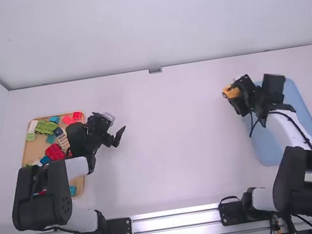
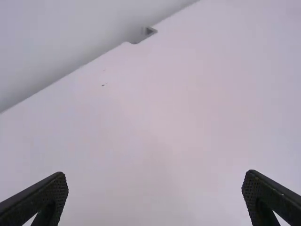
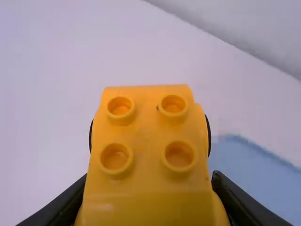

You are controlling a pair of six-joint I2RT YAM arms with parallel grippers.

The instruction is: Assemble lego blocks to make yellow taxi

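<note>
Left gripper [image 1: 118,136]: wide, nothing between fingers, over white table [image 1: 174,155], beside tan tray
Right gripper [image 1: 233,91]: closed on yellow car
Yellow car [image 1: 229,91]: four studs facing wrist camera, dark wheels at sides, near blue tray's far left corner
Tan tray [image 1: 32,151]: mixed blocks, incl. red block [image 1: 54,152], green block [image 1: 45,127]
Blue tray [image 1: 266,150]: under right arm

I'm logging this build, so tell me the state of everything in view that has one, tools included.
Left tool: open, nothing between its fingers.
Right tool: closed on the yellow piece.
Yellow piece: held, studs bare.
Tan tray: partly filled with bricks.
Bricks: jumbled together.
Blue tray: partly hidden by the right arm.
</note>
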